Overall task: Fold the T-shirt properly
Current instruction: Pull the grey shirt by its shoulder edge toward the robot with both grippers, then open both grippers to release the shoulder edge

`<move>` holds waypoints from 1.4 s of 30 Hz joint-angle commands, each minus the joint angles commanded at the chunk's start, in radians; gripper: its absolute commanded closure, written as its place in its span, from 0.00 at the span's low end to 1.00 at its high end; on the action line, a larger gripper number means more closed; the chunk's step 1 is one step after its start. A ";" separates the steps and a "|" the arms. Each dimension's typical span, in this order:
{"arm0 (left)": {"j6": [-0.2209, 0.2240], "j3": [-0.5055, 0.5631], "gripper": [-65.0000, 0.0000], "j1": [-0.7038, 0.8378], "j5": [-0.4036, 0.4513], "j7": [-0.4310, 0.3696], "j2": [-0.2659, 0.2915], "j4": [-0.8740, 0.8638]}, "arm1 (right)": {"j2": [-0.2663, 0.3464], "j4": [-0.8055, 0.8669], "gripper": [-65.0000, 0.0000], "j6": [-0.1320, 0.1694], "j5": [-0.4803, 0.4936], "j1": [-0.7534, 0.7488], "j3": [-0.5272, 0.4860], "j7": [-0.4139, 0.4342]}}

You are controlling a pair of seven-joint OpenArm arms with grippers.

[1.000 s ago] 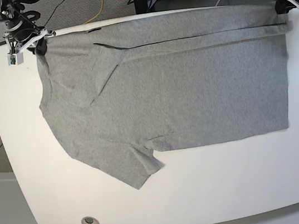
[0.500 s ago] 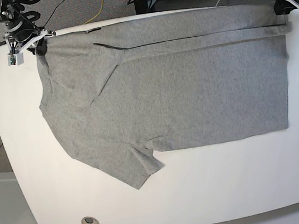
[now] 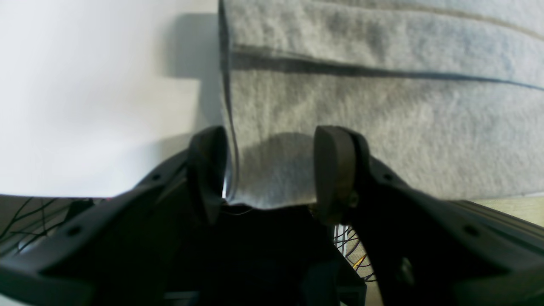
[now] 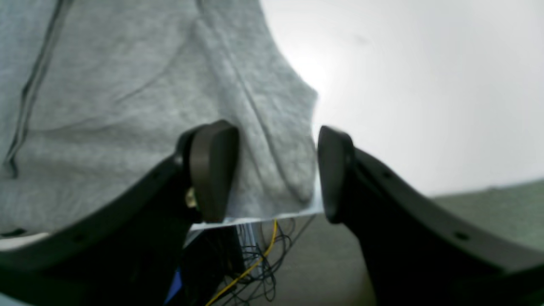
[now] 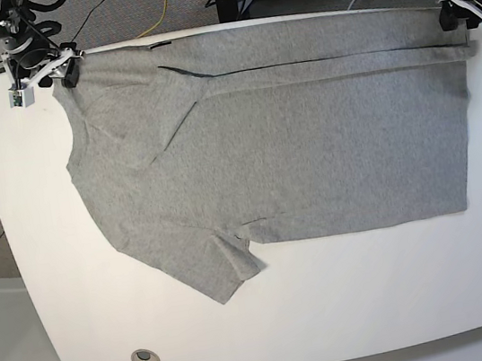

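The left end effector (image 3: 272,170) sits at the far corner of the surface (image 5: 332,303), on the base view's right, with its two dark fingers (image 3: 335,170) spread apart and a corner of the T-shirt (image 5: 290,146) lying in the gap between them; one finger touches the cloth's side edge, the other stands clear of it, so nothing is pinched. The right end effector (image 4: 276,170) is at the opposite far corner, its jaws likewise parted, straddling the shirt's other corner where the grey fabric bunches into soft creases just above the surface's rim; the pads (image 4: 212,170) do not press the fabric together. Beyond both tools the heather-grey shirt lies spread flat across most of the white surface, plain side up, with a long narrow band folded over along the far edge, seen as a dark crease line running nearly the full width. A sleeve (image 5: 223,269) juts out toward the near edge on the base view's left, and another fold lies diagonally near the far-left corner. The near part of the surface carries two round inset fittings (image 5: 145,358), and cables (image 4: 255,255) hang below the far rim.
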 joint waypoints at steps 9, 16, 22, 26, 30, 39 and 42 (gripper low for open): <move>-0.001 -0.060 0.56 -0.045 -0.012 0.023 -0.009 0.036 | 0.020 0.032 0.48 0.002 0.001 0.047 -0.016 -0.002; -0.004 -0.059 0.54 -0.099 -0.020 0.027 -0.011 0.060 | 0.027 0.053 0.48 0.001 -0.009 0.107 -0.061 -0.015; -0.005 -0.064 0.52 -0.114 -0.014 0.016 -0.010 0.069 | 0.029 0.056 0.46 0.000 -0.004 0.144 -0.056 -0.010; -0.006 -0.071 0.52 -0.127 -0.010 0.006 -0.008 0.067 | 0.030 0.054 0.45 0.001 0.002 0.173 -0.038 -0.006; -0.006 -0.073 0.51 -0.147 -0.011 0.006 -0.009 0.069 | 0.036 0.054 0.44 0.001 0.002 0.204 -0.032 -0.006; -0.007 -0.073 0.52 -0.205 -0.021 0.009 -0.013 0.073 | 0.075 0.033 0.45 0.005 0.000 0.324 -0.026 -0.021; -0.008 -0.070 0.52 -0.258 -0.011 0.013 -0.013 0.060 | 0.077 0.005 0.45 0.004 -0.013 0.392 -0.045 -0.029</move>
